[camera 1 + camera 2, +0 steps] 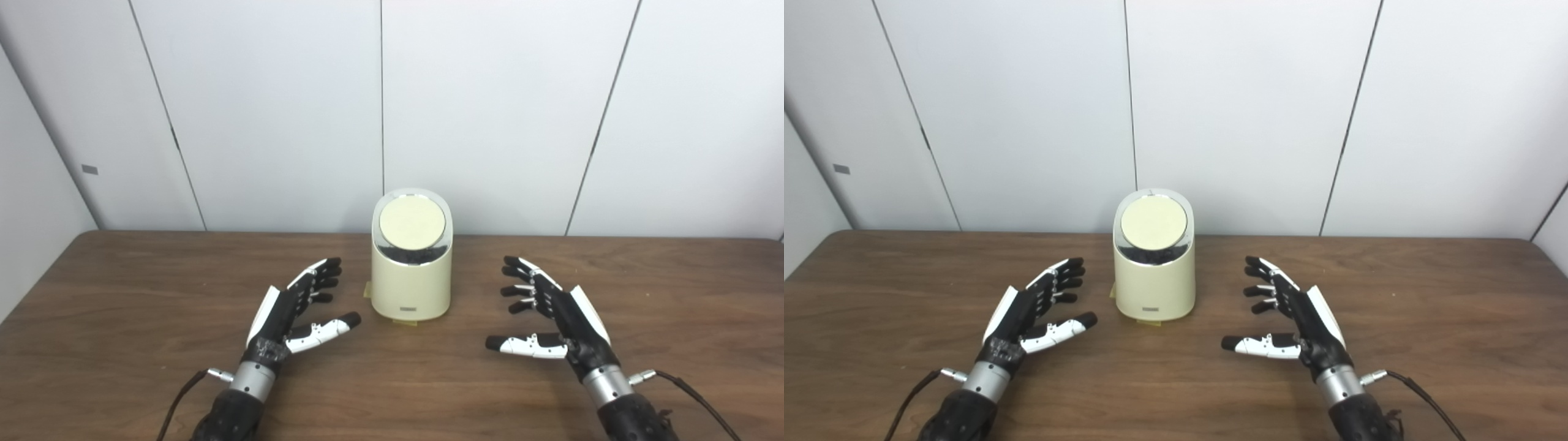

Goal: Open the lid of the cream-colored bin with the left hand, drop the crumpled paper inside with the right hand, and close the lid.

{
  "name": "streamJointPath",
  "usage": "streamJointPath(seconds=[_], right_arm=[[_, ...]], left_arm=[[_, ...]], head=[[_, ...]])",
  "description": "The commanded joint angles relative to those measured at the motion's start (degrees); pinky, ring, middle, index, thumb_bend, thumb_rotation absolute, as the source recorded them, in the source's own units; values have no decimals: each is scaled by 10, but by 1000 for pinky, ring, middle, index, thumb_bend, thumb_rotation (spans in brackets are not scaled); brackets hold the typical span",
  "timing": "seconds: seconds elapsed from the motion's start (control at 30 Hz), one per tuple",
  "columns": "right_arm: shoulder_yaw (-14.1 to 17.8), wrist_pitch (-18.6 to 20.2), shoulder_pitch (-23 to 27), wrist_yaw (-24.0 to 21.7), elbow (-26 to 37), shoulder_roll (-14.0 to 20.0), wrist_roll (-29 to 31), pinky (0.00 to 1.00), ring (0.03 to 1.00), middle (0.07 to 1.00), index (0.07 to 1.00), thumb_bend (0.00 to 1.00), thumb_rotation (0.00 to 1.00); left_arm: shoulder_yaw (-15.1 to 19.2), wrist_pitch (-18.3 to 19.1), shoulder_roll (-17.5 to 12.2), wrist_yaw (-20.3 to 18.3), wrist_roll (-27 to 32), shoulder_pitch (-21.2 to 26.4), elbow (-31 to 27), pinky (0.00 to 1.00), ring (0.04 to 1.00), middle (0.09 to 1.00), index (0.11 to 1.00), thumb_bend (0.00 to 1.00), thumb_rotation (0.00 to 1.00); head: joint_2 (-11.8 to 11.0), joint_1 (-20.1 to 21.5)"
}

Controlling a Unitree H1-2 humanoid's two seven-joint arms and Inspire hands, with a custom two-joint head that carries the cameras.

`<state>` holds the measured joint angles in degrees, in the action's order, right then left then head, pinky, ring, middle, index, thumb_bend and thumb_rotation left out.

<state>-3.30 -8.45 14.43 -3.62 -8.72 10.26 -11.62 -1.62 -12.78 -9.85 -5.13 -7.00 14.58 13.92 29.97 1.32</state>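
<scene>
A cream-colored bin (411, 282) stands upright at the middle of the wooden table (122, 294). Its round lid (411, 223) lies shut inside a shiny chrome ring, tilted toward me. My left hand (298, 306) hovers part open above the table a little left of the bin, fingers spread and pointing up-right, apart from the bin. On the other side my right hand (547, 312) hovers part open too, thumb stretched toward the centre, holding nothing. I see no crumpled paper in either view.
White wall panels (490, 110) rise right behind the table's far edge, close behind the bin. Small yellowish tape marks (367, 290) show at the bin's base. Thin cables (692, 392) trail from both wrists.
</scene>
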Motion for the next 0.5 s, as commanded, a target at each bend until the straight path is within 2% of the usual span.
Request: streamJointPath(seconds=[0.0, 0.47], right_arm=[[6, -8, 15, 10, 19, 1, 1, 612, 737, 845, 871, 867, 223], [6, -9, 15, 12, 18, 0, 2, 603, 733, 840, 865, 887, 240]], left_arm=[[4, -20, -6, 7, 3, 9, 6, 770, 834, 857, 905, 837, 359], [3, -22, -10, -2, 9, 8, 7, 785, 838, 852, 903, 841, 360]], head=[[1, 0], [0, 1]])
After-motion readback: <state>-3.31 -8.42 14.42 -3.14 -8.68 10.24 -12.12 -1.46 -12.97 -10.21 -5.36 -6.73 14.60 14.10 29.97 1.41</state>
